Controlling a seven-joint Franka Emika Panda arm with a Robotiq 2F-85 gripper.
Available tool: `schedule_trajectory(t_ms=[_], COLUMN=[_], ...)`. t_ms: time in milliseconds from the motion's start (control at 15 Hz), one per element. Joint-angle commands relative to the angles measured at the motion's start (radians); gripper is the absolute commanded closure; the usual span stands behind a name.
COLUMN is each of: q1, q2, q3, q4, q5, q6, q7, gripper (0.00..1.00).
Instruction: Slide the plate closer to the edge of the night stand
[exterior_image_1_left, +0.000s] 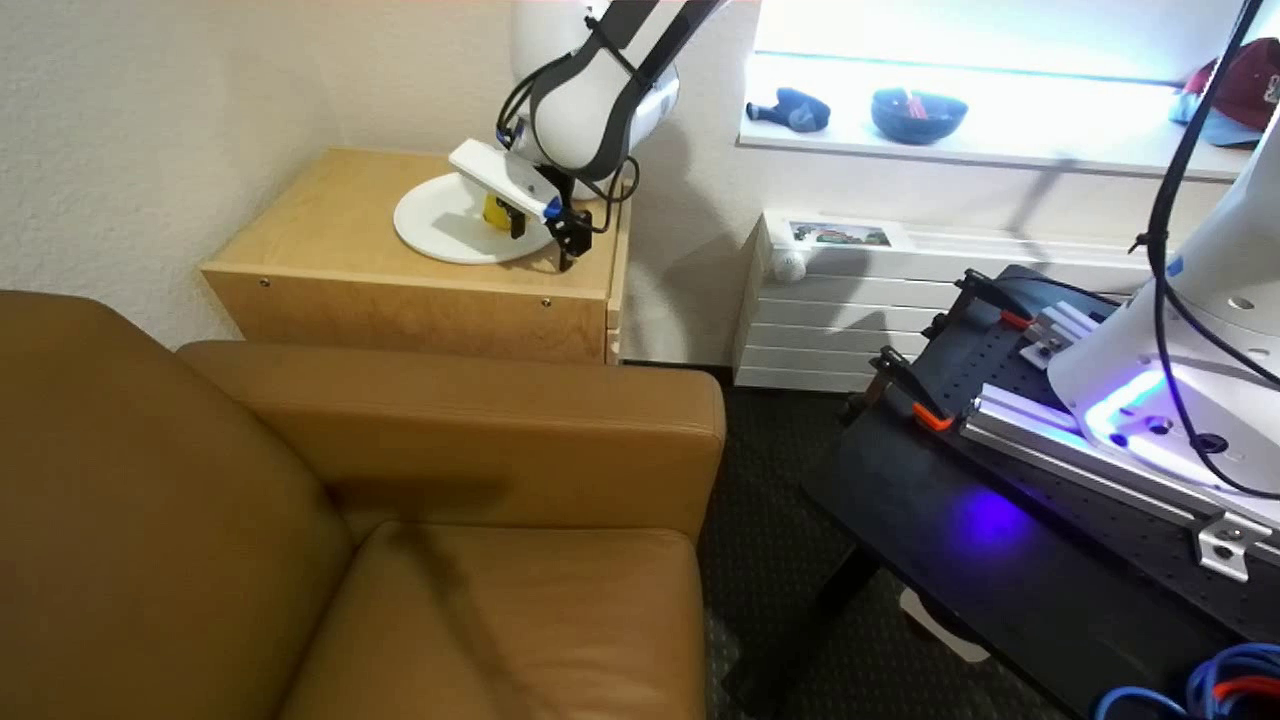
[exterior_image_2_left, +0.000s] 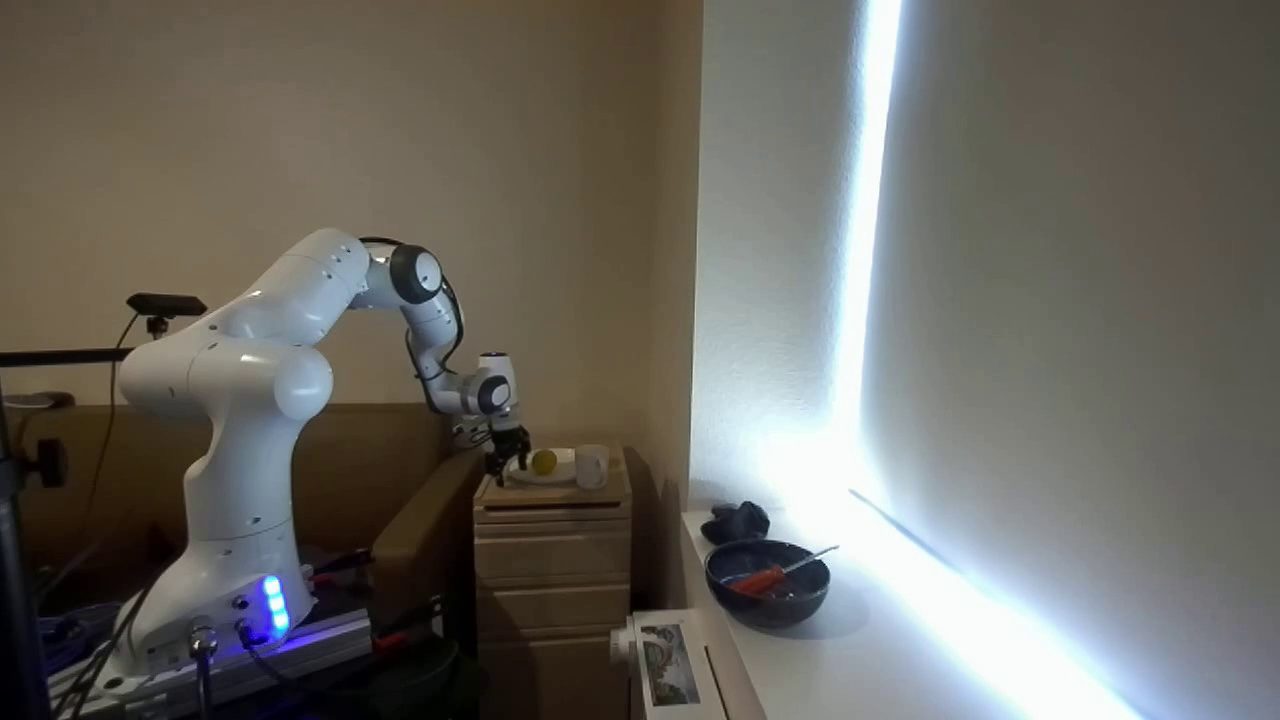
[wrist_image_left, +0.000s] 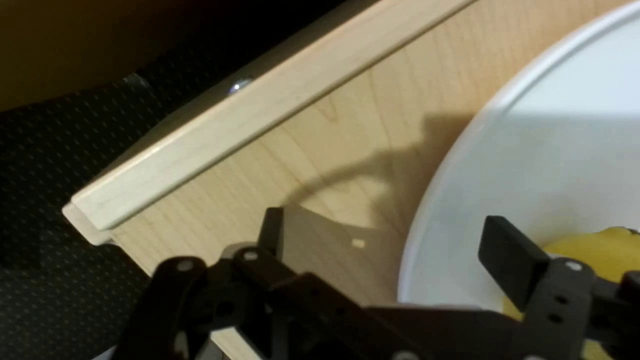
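The round white plate (exterior_image_1_left: 430, 225) lies flat on the light tan night stand (exterior_image_1_left: 320, 220), seen in both exterior views and the wrist view. In the wrist view the plate (wrist_image_left: 460, 225) is at the right, apart from the night stand's edge strip (wrist_image_left: 270, 107). A yellow lemon-like fruit (exterior_image_2_left: 544, 462) sits on the plate, partly hidden by a finger in the wrist view. My gripper (wrist_image_left: 385, 225) is open and points down, with the plate's rim between its fingers. One finger is over the plate beside the fruit; the other is over bare wood outside the rim. Finger contact cannot be told.
A white mug (exterior_image_2_left: 592, 467) stands on the night stand beside the plate. A brown leather armchair (exterior_image_1_left: 470, 430) adjoins the night stand. A white radiator (exterior_image_1_left: 830, 310) and a sill with a dark bowl (exterior_image_2_left: 768, 590) are nearby. The arm's base stands on a black table (exterior_image_1_left: 930, 520).
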Motion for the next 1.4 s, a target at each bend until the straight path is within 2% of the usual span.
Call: schedule_trajectory(t_ms=[0,267,867,1333], q1=[-0.010,-0.037,-0.047,-0.125], q2=[-0.002,0.009,0.011,-0.009], q3=[0.009,0.031,0.043,0.138], q4=[0.002,0.014,0.016,0.037], q5=[-0.014,-0.001,0.000,0.063], q6=[-0.002,-0.074,-0.113,-0.292], q7=[0.008,-0.001,0.001,-0.022], gripper=[0.00,0.00,0.00,0.00])
